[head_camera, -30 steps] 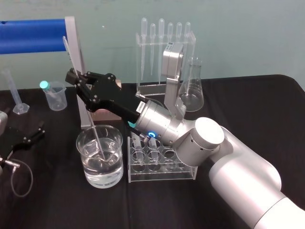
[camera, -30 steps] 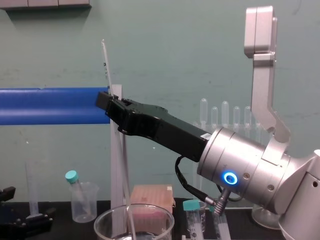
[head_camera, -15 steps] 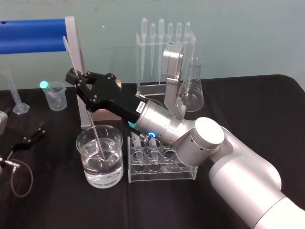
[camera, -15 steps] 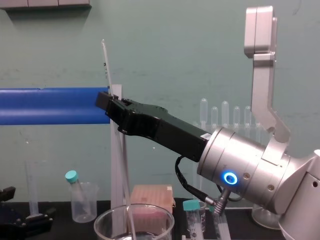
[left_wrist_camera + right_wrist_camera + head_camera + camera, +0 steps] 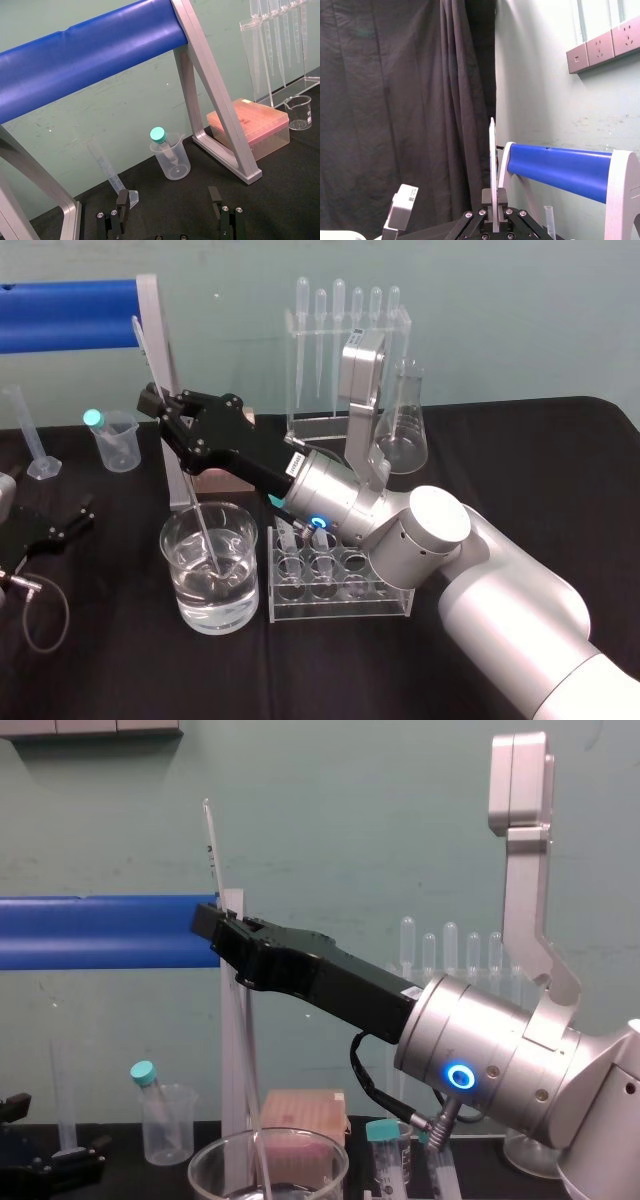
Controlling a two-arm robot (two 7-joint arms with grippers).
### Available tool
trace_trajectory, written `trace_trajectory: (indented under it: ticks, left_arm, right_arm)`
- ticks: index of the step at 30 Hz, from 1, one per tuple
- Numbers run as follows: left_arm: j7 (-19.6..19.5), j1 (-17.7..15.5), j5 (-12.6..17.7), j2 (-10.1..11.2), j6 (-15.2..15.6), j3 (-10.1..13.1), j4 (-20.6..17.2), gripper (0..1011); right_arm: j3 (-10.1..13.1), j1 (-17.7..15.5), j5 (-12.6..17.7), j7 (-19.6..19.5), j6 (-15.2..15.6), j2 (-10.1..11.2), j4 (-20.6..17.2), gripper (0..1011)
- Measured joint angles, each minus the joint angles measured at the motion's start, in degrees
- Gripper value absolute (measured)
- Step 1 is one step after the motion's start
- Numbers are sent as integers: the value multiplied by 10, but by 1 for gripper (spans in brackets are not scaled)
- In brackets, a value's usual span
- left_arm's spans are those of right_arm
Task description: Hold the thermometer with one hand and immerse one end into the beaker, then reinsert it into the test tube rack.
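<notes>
right end effector (image 5: 158, 405), upper left of head view, clenched on the tilted thermometer (image 5: 211, 850). its lower end is dipped in the beaker (image 5: 240, 590) at lower left. left end effector (image 5: 169, 207) released, parked at left edge.

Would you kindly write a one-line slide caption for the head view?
Right end effector holds the thermometer tilted, its lower end dipped in the water-filled beaker beside the test tube rack.

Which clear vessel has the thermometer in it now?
The wide water-filled beaker beside the test tube rack: the thermometer, held by the right gripper, slants into it. The small beaker holds a capped tube.
</notes>
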Motion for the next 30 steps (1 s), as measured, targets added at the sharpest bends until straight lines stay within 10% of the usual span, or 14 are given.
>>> trace_trajectory:
  ticks: [30]
  left_arm:
    - [0,0,0,0,0,0,0,1008]
  right_arm:
    - [0,0,0,0,0,0,0,53]
